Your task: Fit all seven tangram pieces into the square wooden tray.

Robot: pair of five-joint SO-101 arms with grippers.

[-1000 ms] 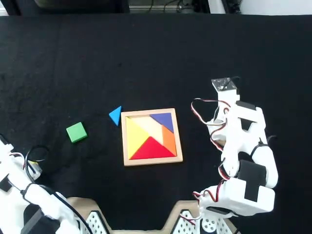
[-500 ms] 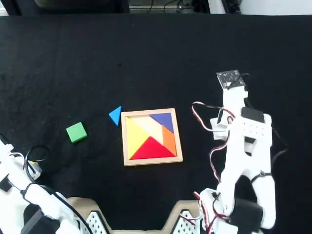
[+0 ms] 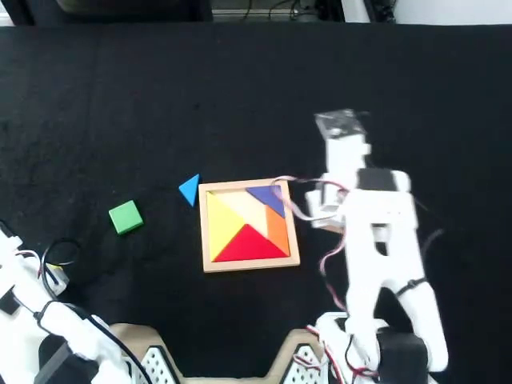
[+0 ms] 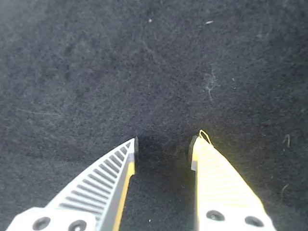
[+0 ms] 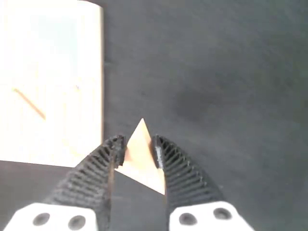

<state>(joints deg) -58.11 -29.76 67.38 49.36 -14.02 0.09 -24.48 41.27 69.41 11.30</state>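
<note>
1. Tangram pieces in the tray (image 3: 248, 264): four coloured pieces are laid flat inside the square wooden frame. A yellow triangle (image 3: 222, 220) is set at the left, a red triangle (image 3: 250, 243) at the near edge, a blue piece (image 3: 269, 197) at the far right corner, and an orange piece (image 3: 278, 228) along the right side. A pale patch (image 3: 252, 210) is seen between them; whether it is a piece or the bare floor cannot be told.
2. Blue triangle (image 3: 190, 190): placed on the desk (image 3: 120, 104), just beside the tray's far left corner and outside the frame.
3. Green square (image 3: 126, 217): placed flat on the desk, left of the blue triangle and well apart from the tray.
4. Pale triangle (image 5: 144, 168): clamped between the two fingers of the right tool (image 5: 137, 143), with one point sticking out past the fingertips. It is held above the black desk, near one wooden edge of the tray (image 5: 98, 96).
5. Right arm (image 3: 376, 232): stretched out along the right side of the tray, with its blurred end beyond the tray's far right corner.
6. Left tool (image 4: 164, 147): its fingers are held apart with nothing between them, and the black desk is seen just below.
7. Left arm (image 3: 44, 320): folded at the near left corner of the desk, well apart from every piece.
</note>
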